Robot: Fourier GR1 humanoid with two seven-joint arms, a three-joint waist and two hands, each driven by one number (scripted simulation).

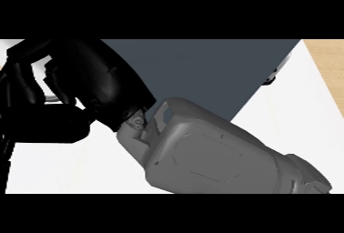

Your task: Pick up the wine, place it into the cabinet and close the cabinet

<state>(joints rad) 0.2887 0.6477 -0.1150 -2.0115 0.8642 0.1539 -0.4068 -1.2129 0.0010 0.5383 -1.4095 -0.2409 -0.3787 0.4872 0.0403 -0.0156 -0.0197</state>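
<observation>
My right hand is a large black shape filling the upper left of the head view, very close to the camera. Its grey forearm runs up from the lower right edge. Behind the hand and forearm stands a slate-grey cabinet panel, reaching from the top edge down to the middle. No wine bottle shows; the hand and arm hide much of the counter. A thin black strip along the lower left edge cannot be identified. My left hand is out of sight.
White counter top shows at lower left and again at the right. A strip of light wood borders the counter at the far right. A small dark fitting sits at the panel's right edge.
</observation>
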